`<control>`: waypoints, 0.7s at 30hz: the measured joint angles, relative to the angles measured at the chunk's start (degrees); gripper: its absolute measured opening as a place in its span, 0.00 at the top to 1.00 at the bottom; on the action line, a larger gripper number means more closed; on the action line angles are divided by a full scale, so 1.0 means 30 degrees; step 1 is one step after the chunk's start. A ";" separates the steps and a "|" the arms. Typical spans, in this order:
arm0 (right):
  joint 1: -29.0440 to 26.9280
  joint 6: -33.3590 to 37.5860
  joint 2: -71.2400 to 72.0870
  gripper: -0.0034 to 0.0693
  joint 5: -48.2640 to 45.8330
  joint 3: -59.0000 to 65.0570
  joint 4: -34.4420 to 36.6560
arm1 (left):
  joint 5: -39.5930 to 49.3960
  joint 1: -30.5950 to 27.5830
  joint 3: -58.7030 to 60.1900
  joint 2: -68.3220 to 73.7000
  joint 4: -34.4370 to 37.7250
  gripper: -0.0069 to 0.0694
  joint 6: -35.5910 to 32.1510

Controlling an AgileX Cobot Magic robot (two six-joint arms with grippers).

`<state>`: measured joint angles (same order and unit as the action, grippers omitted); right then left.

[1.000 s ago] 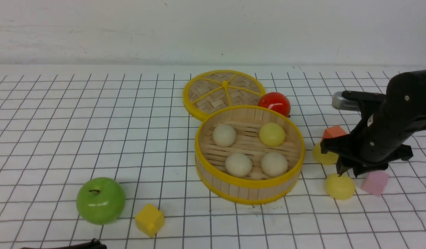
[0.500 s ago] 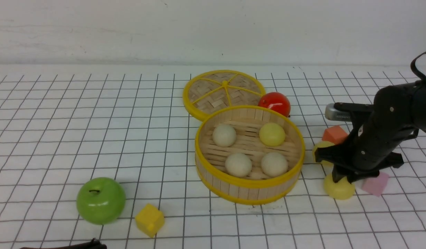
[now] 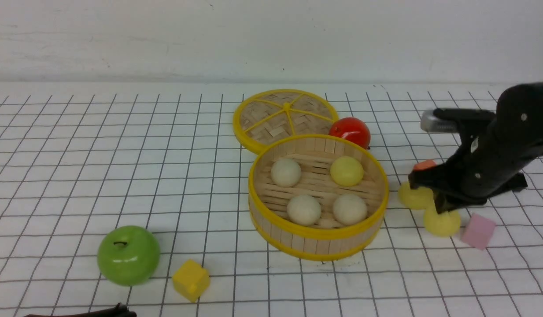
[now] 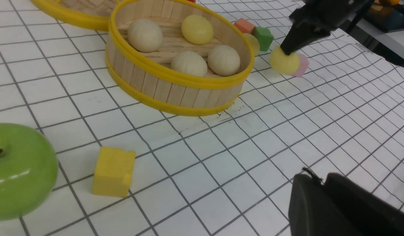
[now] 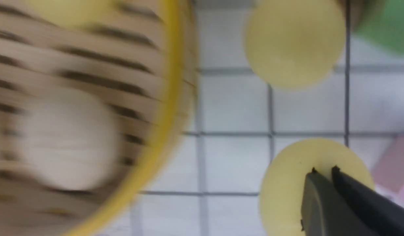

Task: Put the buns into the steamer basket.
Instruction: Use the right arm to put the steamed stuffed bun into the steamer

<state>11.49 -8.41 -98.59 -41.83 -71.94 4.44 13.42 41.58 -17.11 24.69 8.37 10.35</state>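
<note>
The steamer basket (image 3: pixel 317 233) stands mid-table and holds three cream buns (image 3: pixel 304 209) and one pale yellow bun (image 3: pixel 346 171). My right gripper (image 3: pixel 441 211) is shut on another pale yellow bun (image 3: pixel 443 223) and holds it just above the table, right of the basket; its tips pinch the bun's top in the right wrist view (image 5: pixel 323 170). A further yellow bun (image 3: pixel 413 197) lies on the table between the basket and the gripper. My left gripper (image 4: pixel 315 178) is shut and empty, raised well above the table at the near left edge.
The flat woven lid (image 3: pixel 284 115) and a red ball (image 3: pixel 350 130) lie behind the basket. A green apple (image 3: pixel 128 254) and a yellow cube (image 3: pixel 190 279) sit front left. A pink cube (image 3: pixel 477 230), an orange cube (image 3: pixel 424 165) and a green cube (image 4: pixel 263 37) lie by the right gripper.
My right gripper came down on the nearer yellow bun, closed on it and has lifted it off the table, up and slightly back. The left arm has not moved.
</note>
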 joint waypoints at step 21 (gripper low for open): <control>0.2851 0.3265 -0.8261 0.95 0.0558 -1.1555 0.3623 | 0.0000 0.0000 0.0000 0.0000 0.0000 0.82 0.0000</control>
<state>20.04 1.38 -123.38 -40.15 -106.60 15.31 13.42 41.58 -17.11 24.69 8.37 10.35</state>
